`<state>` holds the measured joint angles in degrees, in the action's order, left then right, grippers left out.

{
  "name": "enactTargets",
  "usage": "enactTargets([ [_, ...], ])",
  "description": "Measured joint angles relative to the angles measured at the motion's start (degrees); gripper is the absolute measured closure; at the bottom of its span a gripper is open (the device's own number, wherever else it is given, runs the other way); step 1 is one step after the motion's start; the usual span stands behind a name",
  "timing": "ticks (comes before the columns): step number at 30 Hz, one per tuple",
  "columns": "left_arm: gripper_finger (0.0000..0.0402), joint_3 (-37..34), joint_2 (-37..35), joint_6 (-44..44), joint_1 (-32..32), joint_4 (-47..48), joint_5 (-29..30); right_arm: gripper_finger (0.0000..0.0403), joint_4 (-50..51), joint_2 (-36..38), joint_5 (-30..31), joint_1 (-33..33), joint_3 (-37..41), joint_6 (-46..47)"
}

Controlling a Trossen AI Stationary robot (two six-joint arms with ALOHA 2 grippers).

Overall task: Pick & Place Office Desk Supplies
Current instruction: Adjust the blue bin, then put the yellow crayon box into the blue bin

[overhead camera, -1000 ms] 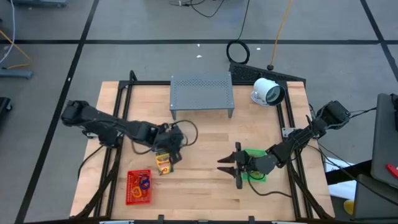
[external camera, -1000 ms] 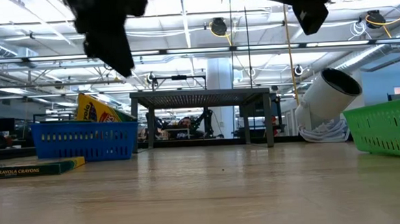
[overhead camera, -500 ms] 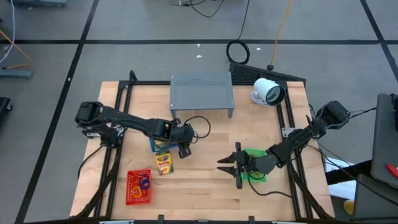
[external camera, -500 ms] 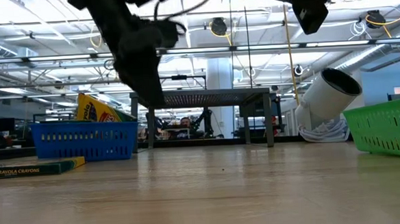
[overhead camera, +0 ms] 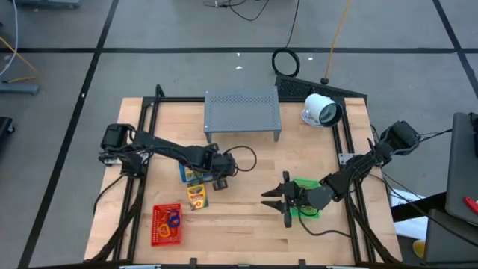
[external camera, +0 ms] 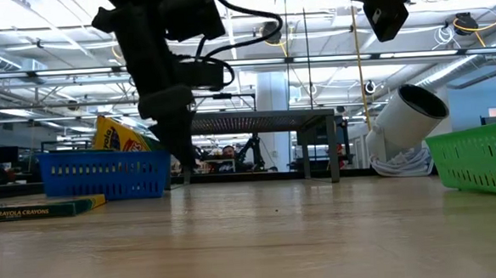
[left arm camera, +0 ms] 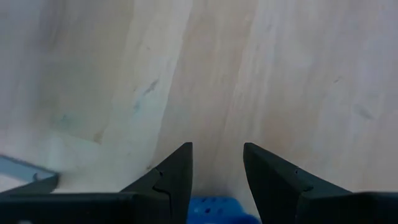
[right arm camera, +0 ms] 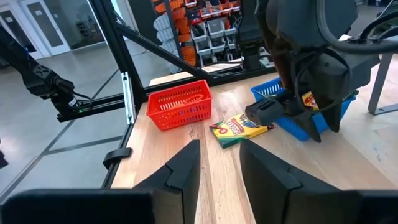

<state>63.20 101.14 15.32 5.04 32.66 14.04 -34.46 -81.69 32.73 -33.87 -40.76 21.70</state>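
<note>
Left hand (overhead camera: 221,181) apparently beside blue basket (overhead camera: 191,171)

Left gripper (overhead camera: 222,181) low, fingers (left arm camera: 171,177) parted, empty — right gripper (overhead camera: 275,197) high, likewise parted and empty, mid-table.

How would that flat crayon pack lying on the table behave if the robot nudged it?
The crayon pack lies flat on bare wood, so it would probably slide rather than tip or roll. It looks like a thin cardboard box, likely light and fairly stiff, though a hard squeeze might dent it.
</note>
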Motion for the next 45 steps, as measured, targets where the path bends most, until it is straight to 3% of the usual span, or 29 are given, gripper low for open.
enactTargets([
  [28, 0.025, 0.0, 0.0, 4.4, -0.4, 25.2, 2.6, 0.0303, 0.0, 0.0, 0.0, 0.0, 0.0, 0.1],
  [36, 0.025, 0.0, 0.0, 7.1, -0.5, 27.1, 2.3, 0.0303, 0.0, 0.0, 0.0, 0.0, 0.0, 0.1],
  [45, 0.025, 3.0, -3.9, 10.1, 1.3, 26.9, -2.4, 0.0303, 0.4, 0.0, 0.0, 0.0, -0.1, 0.1],
])
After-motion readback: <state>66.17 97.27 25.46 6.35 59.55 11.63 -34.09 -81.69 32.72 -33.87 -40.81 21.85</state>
